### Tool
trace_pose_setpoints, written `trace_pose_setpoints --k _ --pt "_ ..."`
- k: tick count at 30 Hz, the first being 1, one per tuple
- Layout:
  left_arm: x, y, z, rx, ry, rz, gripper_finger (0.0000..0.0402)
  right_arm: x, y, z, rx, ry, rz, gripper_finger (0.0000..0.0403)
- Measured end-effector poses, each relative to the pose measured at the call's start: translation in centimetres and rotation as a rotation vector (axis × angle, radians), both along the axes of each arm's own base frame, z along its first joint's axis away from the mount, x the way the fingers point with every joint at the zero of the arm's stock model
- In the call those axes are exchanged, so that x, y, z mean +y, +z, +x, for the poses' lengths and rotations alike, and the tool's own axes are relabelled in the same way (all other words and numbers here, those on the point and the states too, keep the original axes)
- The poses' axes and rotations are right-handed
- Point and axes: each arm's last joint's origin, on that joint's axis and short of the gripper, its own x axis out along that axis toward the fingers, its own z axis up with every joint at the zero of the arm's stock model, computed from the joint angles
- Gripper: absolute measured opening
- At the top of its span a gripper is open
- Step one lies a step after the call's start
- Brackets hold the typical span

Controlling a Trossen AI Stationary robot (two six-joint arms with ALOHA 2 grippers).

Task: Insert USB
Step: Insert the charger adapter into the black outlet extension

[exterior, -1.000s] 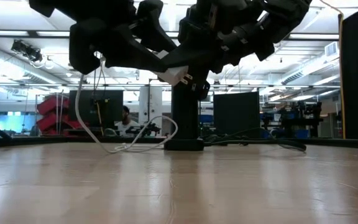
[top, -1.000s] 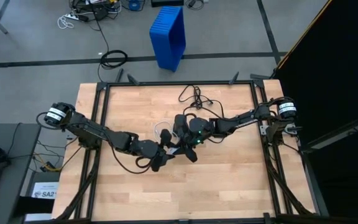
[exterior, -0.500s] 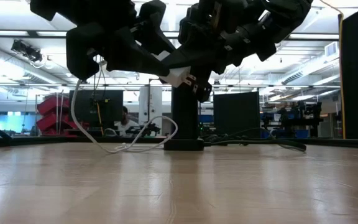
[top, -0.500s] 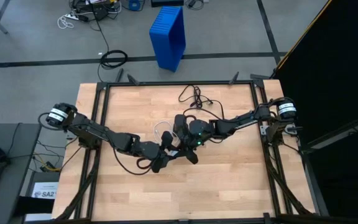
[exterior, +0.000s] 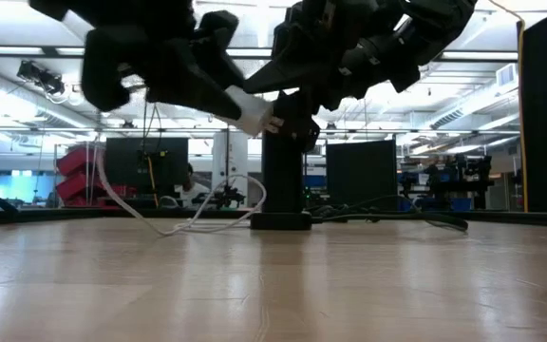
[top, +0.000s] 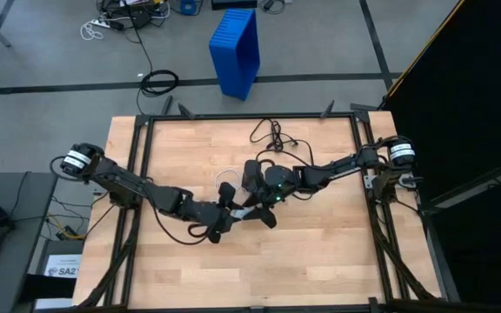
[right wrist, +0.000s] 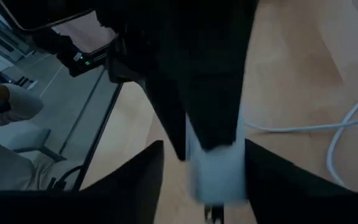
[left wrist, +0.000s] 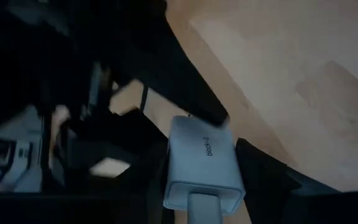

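Okay, high view: left gripper and right gripper meet nose to nose over mid-table, with a sliver of white charger block between them. The USB cable lies in loose white loops just beside the upright black box.

Low view: the block is up in the air at the left gripper's tips, prongs toward the right gripper. The cable drops from the left gripper to its loops on the wooden table.

Left wrist view: the left jaws are partly closed on the block, pinching its sides. A pale plug-like piece leaves the block's near end. It's likely the USB end, but I can't tell if it's fully seated.

Right wrist view: the right fingers stand apart on either side of the block, bare wood showing in one gap. They're open, holding nothing.

Step, as I judge it: a mid-air handover of the block, with the left taking it. Next, the right needs to back clear, then find the cable's plug and line it up with the block's port while the left holds steady.
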Motion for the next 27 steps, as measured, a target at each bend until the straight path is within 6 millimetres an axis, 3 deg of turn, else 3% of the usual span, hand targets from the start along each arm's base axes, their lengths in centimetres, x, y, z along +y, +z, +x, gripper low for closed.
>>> trace_pose_setpoints --k 4,8,14,19,23,27 --pt "-0.1 -0.4 -1.1 0.054 0.112 0.012 0.0143 -0.8 0.4 -0.1 -0.003 0.001 0.032 0.0224" --pt "-0.6 -0.3 -1.9 0.03 0.256 -0.115 0.0142 -1.1 1.8 -0.5 -0.035 0.033 0.062 0.0235" --pt "-0.8 0.2 -3.2 -0.025 0.407 -0.099 0.0142 -1.8 4.5 -1.4 -0.146 0.011 -0.039 0.0231" --pt "-0.4 2.0 -4.1 -0.11 0.459 -0.148 0.0142 -2.4 6.5 -2.4 -0.209 -0.109 -0.225 0.0223" --pt "-0.1 3.3 -4.6 -0.167 0.461 -0.195 0.0142 -2.5 6.5 -2.8 -0.158 -0.245 -0.352 0.0227" --pt "1.0 2.6 -5.5 -0.236 0.487 -0.263 0.0142 -2.9 5.7 -2.9 -0.085 -0.333 -0.427 0.0246"
